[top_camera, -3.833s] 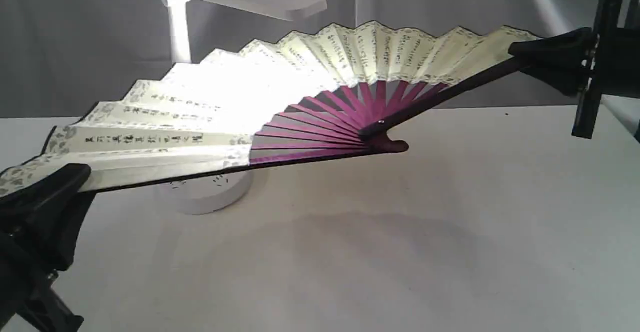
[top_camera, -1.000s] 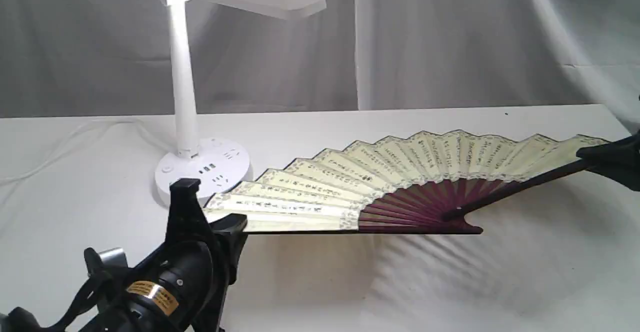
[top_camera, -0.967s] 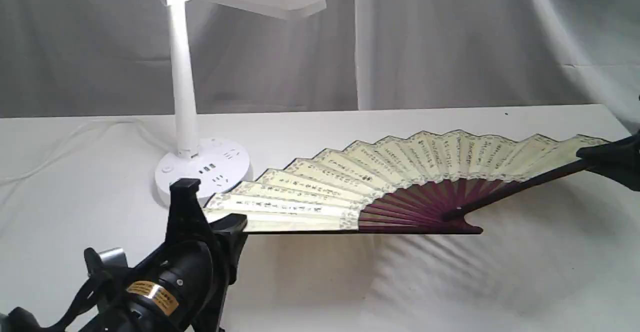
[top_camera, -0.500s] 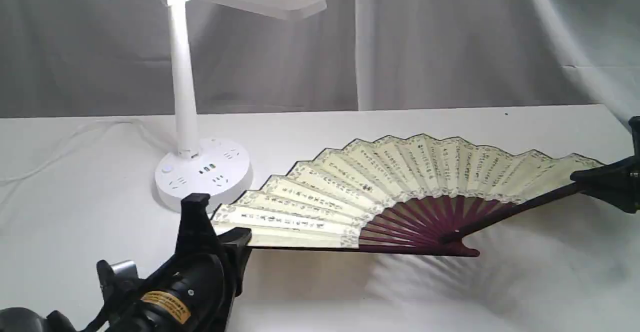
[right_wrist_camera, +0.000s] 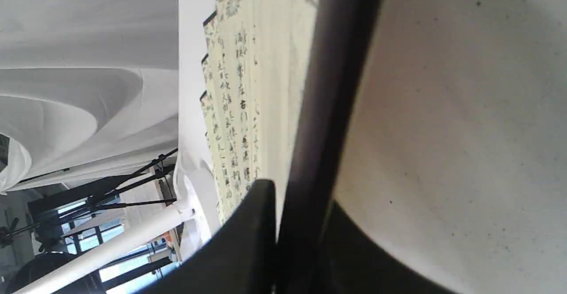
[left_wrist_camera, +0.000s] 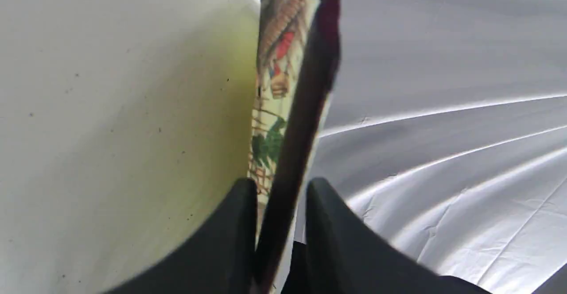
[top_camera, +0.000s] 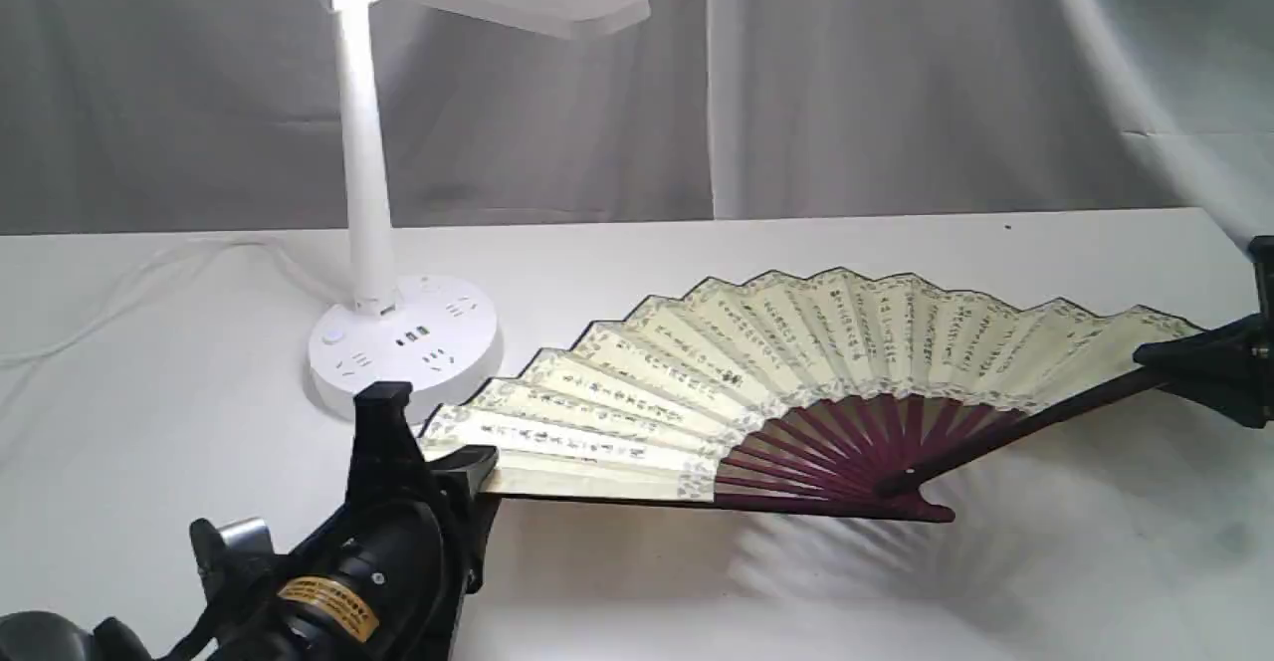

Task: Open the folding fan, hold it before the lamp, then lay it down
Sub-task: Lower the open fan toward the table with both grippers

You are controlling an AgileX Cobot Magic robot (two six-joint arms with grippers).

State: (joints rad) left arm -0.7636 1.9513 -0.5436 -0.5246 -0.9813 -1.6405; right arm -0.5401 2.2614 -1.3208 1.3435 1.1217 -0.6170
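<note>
A: Entry. What is hidden or cut off?

B: In the exterior view the left gripper (top_camera: 433, 432) and its arm cover the left guard end of the folding fan (top_camera: 796, 362). The right gripper (top_camera: 1160, 367) is cut by the frame edge, with only its fingertips in shot. The lamp (top_camera: 363, 173) has its whole bar head just inside the frame. The coloured picture on the leaf's underside, seen in the left wrist view, is too blurred to read.

A: Grips?

B: Left wrist view: the dark guard stands between the jaws and lies against one finger (left_wrist_camera: 221, 249), with a thin gap before the other, so the grip is slack and parted. Right wrist view: both fingers (right_wrist_camera: 248, 241) press on the other guard, clamped tight.

A: Fan position?

B: It is spread wide, calligraphy face up, over the right half of the table (top_camera: 995, 601). The leaf arc points toward the back edge and the pivot toward the front. Its left tip is near the lamp's round base, which sits left of centre, nearer the back edge. A shadow lies under the ribs; whether the pivot touches the cloth cannot be told
</note>
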